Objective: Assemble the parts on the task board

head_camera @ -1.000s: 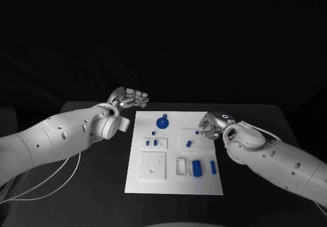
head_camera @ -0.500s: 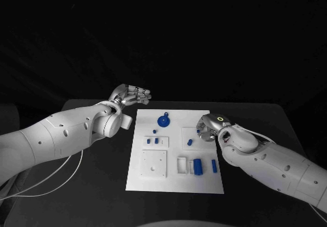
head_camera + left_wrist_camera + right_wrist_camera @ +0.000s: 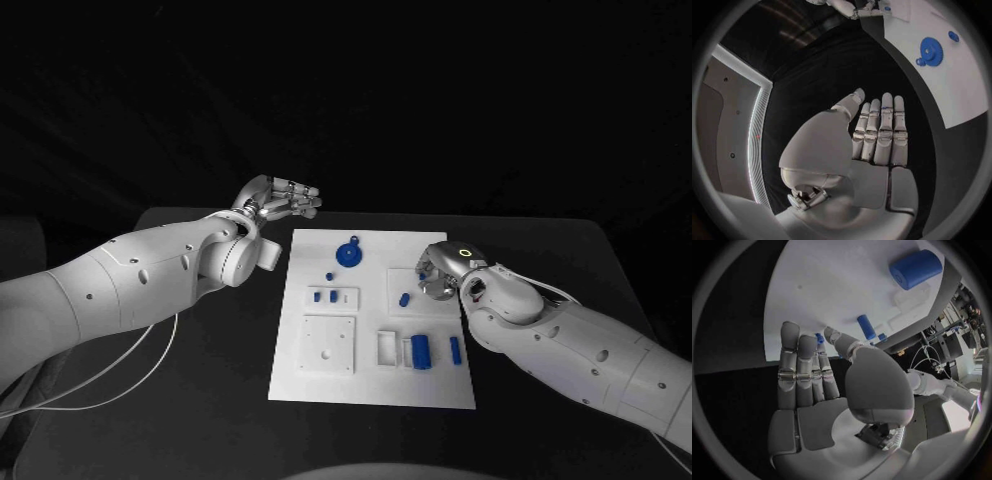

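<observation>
Over the last second your right hand [image 3: 437, 270] has drawn in from the board's right edge and now sits above the task board [image 3: 372, 390], over its upper right raised block, while your left hand [image 3: 278, 201] has barely shifted at the board's far left corner, off the plate and over the desk [image 3: 202, 400]. In the right wrist view the right hand's fingers [image 3: 798, 367] lie curled and side by side, the thumb angled across, with a small blue peg [image 3: 819, 338] showing just past the fingertips; you cannot tell whether the thumb and a finger pinch it. The left hand is open, its fingers stretched flat and close together in the left wrist view, holding nothing. On the board, the blue gear [image 3: 346, 259] lies near the far edge with a small blue piece just beside it, two short blue pegs [image 3: 326, 296] stand in the block on the left, a blue cylinder [image 3: 418, 352] rests in a tray near the middle right, and a slim blue pin [image 3: 454, 349] lies just to its right.
</observation>
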You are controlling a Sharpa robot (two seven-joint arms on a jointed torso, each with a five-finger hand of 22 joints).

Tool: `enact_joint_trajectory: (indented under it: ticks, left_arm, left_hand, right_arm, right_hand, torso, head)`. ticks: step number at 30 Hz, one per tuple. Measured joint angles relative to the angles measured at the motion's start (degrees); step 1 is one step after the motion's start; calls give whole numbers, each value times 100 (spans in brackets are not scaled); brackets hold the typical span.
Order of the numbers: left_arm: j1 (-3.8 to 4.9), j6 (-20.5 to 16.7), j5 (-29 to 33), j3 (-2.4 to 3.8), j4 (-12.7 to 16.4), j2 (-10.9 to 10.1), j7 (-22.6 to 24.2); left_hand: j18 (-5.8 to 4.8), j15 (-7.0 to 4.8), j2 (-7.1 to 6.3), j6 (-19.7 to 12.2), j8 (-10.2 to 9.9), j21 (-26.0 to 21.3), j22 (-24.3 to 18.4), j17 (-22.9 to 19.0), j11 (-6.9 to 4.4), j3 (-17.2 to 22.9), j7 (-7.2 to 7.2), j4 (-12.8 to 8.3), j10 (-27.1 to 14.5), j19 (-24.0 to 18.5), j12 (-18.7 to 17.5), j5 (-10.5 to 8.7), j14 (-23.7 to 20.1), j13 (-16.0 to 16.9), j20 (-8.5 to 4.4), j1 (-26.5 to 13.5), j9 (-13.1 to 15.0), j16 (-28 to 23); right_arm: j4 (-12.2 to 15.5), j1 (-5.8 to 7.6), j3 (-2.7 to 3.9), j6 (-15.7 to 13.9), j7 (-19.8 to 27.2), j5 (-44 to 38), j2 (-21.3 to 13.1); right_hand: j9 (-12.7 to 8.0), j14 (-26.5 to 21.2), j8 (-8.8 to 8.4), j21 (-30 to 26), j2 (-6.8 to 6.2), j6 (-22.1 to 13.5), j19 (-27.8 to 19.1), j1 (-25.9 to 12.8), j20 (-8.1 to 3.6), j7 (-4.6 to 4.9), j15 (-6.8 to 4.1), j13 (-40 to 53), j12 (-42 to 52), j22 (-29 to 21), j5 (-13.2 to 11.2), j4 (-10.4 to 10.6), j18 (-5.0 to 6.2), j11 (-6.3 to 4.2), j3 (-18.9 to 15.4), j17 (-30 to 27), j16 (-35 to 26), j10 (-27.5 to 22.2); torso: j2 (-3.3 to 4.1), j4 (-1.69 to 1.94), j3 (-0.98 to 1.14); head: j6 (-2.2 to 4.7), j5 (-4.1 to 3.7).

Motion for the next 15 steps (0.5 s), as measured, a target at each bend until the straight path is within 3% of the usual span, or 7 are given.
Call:
enact_joint_trajectory:
  ticks: [7,10,15]
  left_arm:
    - [0,17,1,0,-1,7,-5]
    - [0,23,1,0,-1,10,-7]
    - [1,33,1,0,0,16,-8]
  left_hand:
    - [1,0,9,-9,0,0,-37,1,0,0,9,0,0,0,0,0,0,0,0,-9,0,0]
    - [2,0,23,-21,0,0,-81,6,0,0,21,0,0,21,0,0,0,0,21,-23,0,0]
    - [2,20,23,-21,0,0,-121,6,0,0,21,0,0,21,0,0,-20,0,21,-23,-1,0]
  right_arm:
    - [-78,24,-40,-68,2,-23,45]
    - [-102,30,-58,-109,-4,-43,61]
    - [-120,32,-84,-170,-62,-109,87]
  right_hand:
    - [19,-17,0,34,319,221,-2,42,-4,-31,-54,-5,4,11,3,-65,-11,-53,83,25,0,195]
    - [23,0,-3,65,490,326,-2,14,-65,-41,-69,-7,4,53,3,-149,-60,-86,132,43,-1,283]
    - [94,11,-33,98,578,489,-10,-4,-116,-82,-120,-7,-30,108,-5,-323,-136,-126,273,51,-6,489]
  torso:
    - [0,-5,1]
    - [0,-7,1]
    - [1,-7,5]
  head:
    - [-7,7]
    - [-14,9]
    - [-25,10]
